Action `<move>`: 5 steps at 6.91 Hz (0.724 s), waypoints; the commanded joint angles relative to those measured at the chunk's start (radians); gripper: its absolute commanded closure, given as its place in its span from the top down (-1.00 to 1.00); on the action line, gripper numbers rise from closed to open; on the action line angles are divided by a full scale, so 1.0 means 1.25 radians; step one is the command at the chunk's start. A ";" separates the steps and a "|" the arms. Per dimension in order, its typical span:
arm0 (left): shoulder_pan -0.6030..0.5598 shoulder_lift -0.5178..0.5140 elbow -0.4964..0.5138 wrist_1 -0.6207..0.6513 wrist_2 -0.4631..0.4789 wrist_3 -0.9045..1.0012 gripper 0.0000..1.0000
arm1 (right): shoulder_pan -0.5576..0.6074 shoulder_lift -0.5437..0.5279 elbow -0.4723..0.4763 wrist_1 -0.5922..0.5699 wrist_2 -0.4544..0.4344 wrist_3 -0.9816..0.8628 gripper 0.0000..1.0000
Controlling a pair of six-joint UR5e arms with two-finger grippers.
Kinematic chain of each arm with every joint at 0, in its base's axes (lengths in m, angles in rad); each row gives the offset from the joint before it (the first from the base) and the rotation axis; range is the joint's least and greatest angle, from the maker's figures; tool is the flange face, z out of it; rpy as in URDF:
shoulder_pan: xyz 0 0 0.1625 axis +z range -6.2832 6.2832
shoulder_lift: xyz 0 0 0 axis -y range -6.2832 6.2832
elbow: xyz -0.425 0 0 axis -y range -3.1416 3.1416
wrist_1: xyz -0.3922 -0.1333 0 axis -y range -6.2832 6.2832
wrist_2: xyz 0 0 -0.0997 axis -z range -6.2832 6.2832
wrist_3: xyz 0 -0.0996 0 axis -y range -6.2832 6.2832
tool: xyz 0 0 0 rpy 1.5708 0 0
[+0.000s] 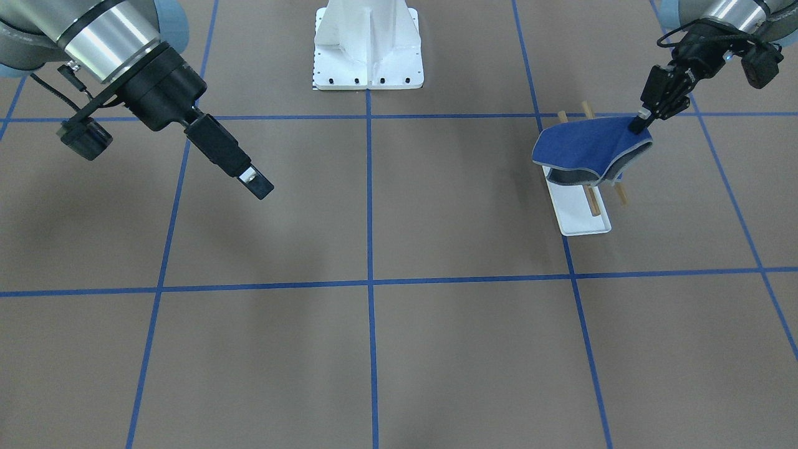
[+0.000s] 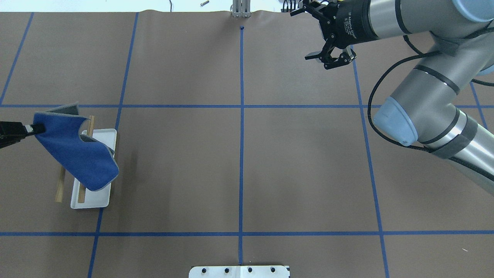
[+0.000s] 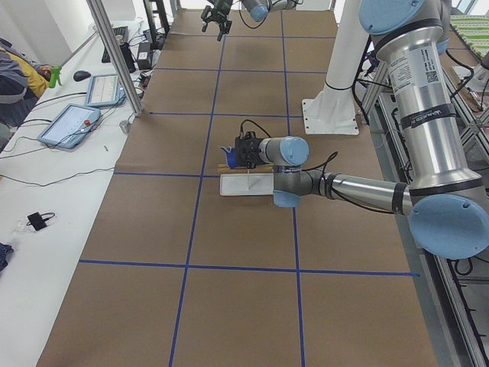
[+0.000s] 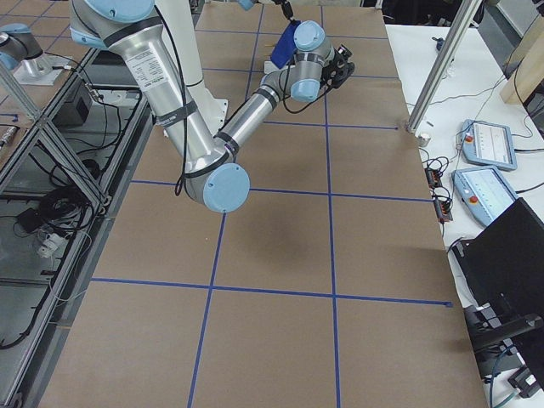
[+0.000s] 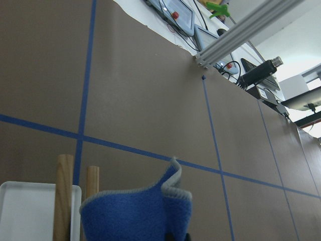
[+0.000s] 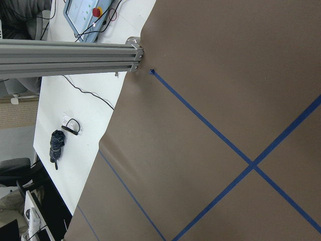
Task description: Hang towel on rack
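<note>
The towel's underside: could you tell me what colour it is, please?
Grey; the towel shows it best in the exterior front-facing view.

White bolted pedestal [image 1: 368,47] on brown table [image 1: 474,199] with blue tape grid [image 1: 369,187]

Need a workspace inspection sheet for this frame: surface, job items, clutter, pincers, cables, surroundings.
Surface: brown paper with a blue tape grid, flat; white bolted pedestal at the robot's edge.
Job's things: towel lies across both dowels of the rack, one corner held up; the rack stands upright on its white base.
Clutter: nothing seen.
Grippers: left pincer is shut on the towel's corner; right pincer is open, empty and far from the rack.
Cables: black cable loops along the right arm, off the paper.
Surroundings: pendants and loose wires on the white side bench; aluminium post at the table's edge.
</note>
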State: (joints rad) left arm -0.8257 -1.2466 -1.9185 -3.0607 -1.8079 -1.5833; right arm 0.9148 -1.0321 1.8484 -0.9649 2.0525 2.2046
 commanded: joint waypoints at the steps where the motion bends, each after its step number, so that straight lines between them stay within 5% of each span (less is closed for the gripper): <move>1: -0.001 0.012 0.002 -0.002 0.013 -0.069 -1.00 | 0.000 0.001 0.000 0.000 -0.001 0.001 1.00; 5: -0.001 0.031 0.009 -0.001 0.006 -0.151 -1.00 | -0.002 0.002 0.000 0.000 -0.001 0.001 1.00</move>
State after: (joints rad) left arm -0.8264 -1.2104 -1.9091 -3.0619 -1.7968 -1.7474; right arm 0.9136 -1.0303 1.8484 -0.9649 2.0510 2.2047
